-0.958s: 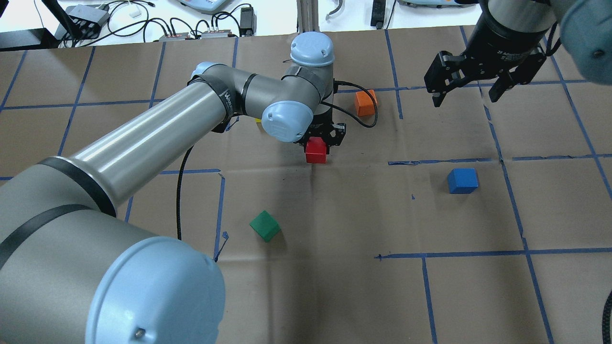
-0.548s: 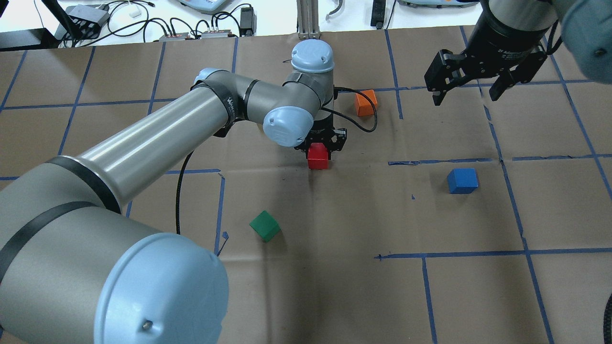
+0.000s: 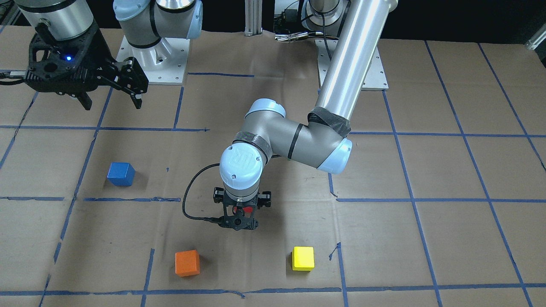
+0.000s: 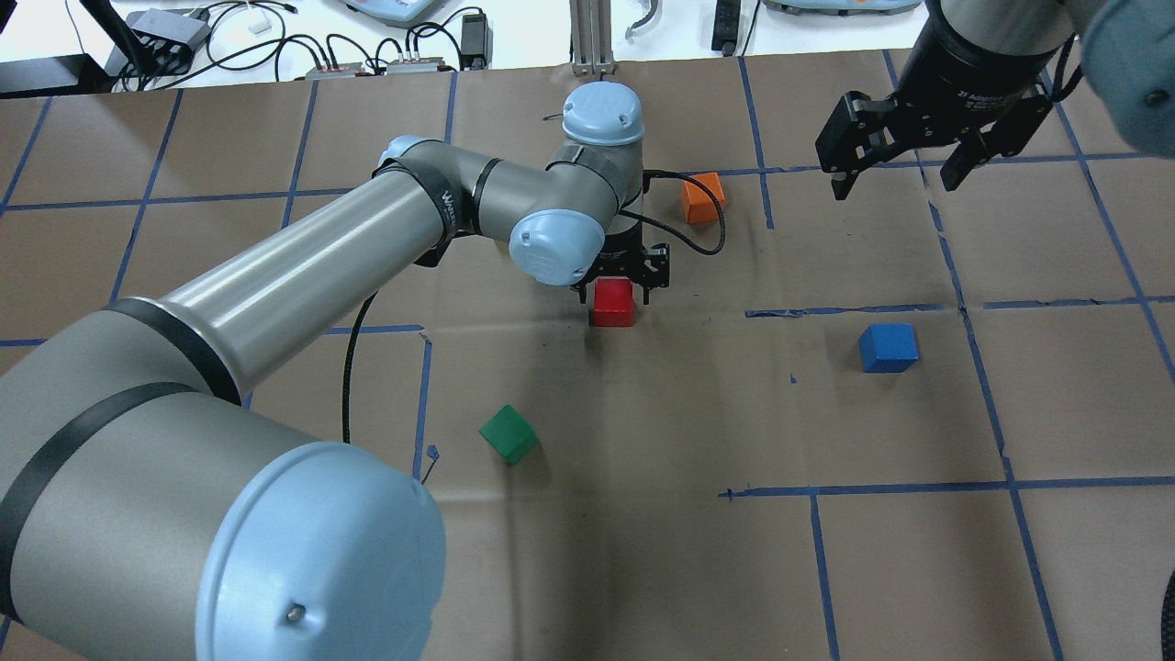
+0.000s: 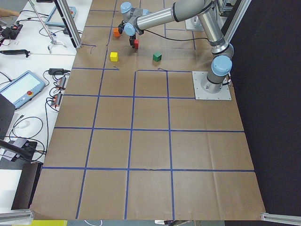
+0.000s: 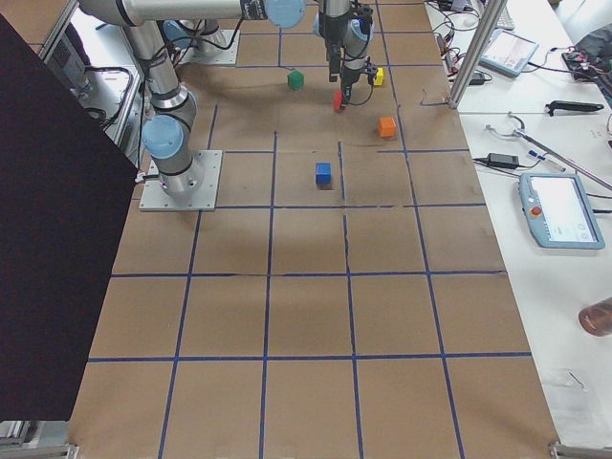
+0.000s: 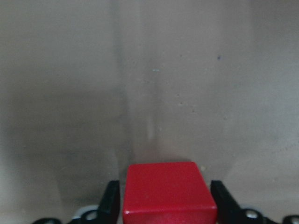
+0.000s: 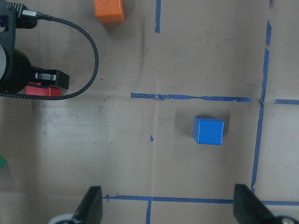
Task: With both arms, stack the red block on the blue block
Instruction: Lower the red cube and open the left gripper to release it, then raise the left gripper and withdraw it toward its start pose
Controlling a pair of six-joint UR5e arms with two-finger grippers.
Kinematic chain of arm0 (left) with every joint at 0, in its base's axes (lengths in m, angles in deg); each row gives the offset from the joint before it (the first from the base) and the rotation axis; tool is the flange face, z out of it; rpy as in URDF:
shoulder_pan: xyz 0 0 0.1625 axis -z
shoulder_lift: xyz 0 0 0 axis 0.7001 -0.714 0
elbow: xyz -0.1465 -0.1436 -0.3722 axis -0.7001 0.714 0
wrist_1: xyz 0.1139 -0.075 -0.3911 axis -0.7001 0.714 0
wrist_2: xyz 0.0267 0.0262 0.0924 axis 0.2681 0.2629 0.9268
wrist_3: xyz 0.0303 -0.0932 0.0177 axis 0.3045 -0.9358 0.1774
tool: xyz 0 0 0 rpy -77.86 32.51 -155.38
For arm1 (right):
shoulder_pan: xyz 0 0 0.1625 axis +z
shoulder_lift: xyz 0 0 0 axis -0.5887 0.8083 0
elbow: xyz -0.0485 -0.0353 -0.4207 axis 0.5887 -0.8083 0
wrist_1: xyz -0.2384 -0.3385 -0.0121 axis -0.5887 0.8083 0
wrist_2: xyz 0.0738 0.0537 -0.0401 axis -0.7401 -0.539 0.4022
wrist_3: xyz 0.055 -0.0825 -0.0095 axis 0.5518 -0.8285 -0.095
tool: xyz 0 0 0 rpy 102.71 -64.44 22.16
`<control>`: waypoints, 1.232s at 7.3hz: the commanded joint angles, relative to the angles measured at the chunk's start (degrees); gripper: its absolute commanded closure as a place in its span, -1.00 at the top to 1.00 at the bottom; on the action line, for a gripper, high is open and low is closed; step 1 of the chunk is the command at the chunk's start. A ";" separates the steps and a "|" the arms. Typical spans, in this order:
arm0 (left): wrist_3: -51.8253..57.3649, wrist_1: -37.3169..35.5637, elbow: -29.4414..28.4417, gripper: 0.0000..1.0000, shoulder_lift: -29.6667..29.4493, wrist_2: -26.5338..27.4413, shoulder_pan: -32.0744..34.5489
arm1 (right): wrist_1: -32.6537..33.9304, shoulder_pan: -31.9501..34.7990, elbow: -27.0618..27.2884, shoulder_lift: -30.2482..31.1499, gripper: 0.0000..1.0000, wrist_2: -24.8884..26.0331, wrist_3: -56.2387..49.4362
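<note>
Red block, front-facing view: only a red sliver shows under the left gripper, about mid-surface, on the side toward the operators' edge.
Blue block, front-facing view: sits alone toward the robot's right end of the surface, well apart from the red block.
Right gripper, front-facing view: hangs above the surface near the robot-side edge, jaws spread wide and empty.
Other cubes, front-facing view: the orange cube and the yellow cube lie near the operators' edge, one on each side of the left gripper.
Red block, overhead view: between the opening left jaws, top face level.
Green cube, overhead view: lies apart from the red block, nearer the robot-side edge.
Blue block, overhead view: flat on the surface, with the right gripper off toward the operators' edge from it.
Side views: red block is small under the left gripper; whether it touches the surface cannot be told.
Left wrist view: the jaws are opening on both sides of the red block.
Right wrist view: jaws far apart with nothing between them; blue block lies on the surface below.
</note>
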 commanded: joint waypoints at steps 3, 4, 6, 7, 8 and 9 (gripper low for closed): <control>1.91 5.98 -0.44 1.00 13.25 0.98 -2.60 | -0.06 0.00 0.03 0.02 1.00 -0.01 0.74; 6.53 12.03 -0.96 1.00 17.55 2.46 -5.66 | -0.06 0.00 0.03 -0.07 1.00 0.34 0.74; 16.12 24.93 -0.88 1.00 28.78 2.66 -12.43 | -0.06 0.00 -0.06 0.02 1.00 0.26 0.83; 21.73 31.27 -0.71 1.00 34.50 2.66 -16.81 | 0.12 0.09 0.02 0.11 1.00 0.08 0.83; 29.79 37.08 0.42 1.00 39.51 2.05 -21.99 | 0.99 0.35 0.11 -0.59 1.00 0.17 2.40; 30.39 38.53 0.61 1.00 40.52 2.39 -23.69 | 2.13 1.74 0.11 -1.55 1.00 0.08 4.94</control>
